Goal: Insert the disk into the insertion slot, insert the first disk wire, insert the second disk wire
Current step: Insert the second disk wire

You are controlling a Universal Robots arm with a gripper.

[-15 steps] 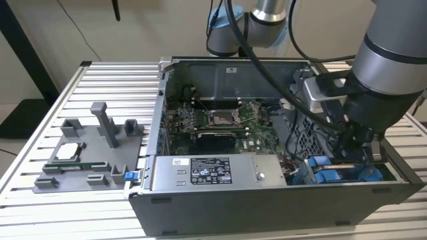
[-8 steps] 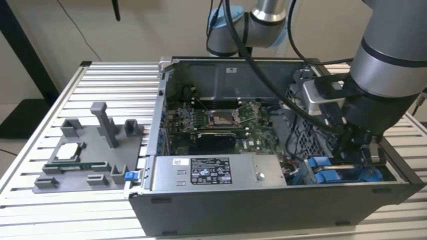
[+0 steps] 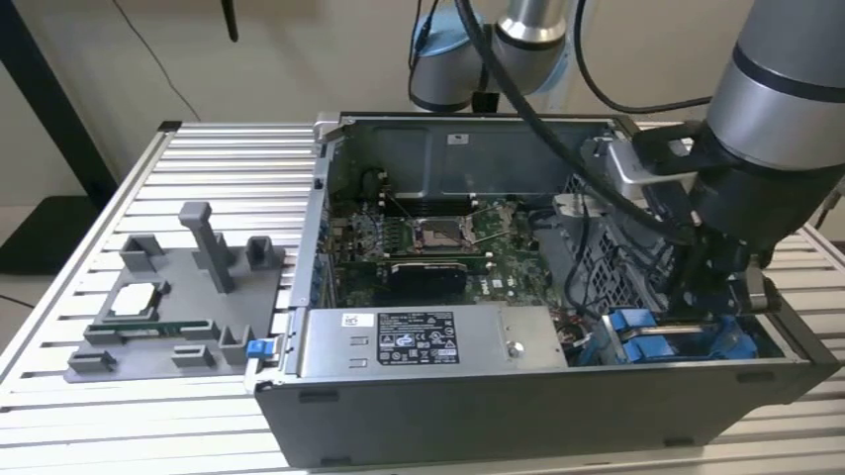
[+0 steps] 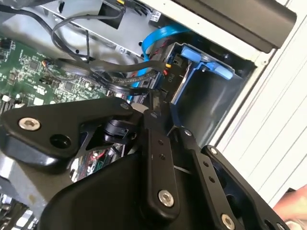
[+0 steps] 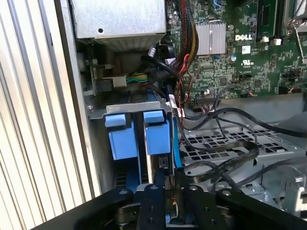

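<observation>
We're seeing the end effector (image 5: 169,189) sitting right behind the disk (image 5: 157,132), in line w/ its long axis; fingers open and holding nothing, we think.

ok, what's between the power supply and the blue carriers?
In the first wrist view, a small connector with coloured wires sits in the gap between the power supply and the blue carriers.
</observation>
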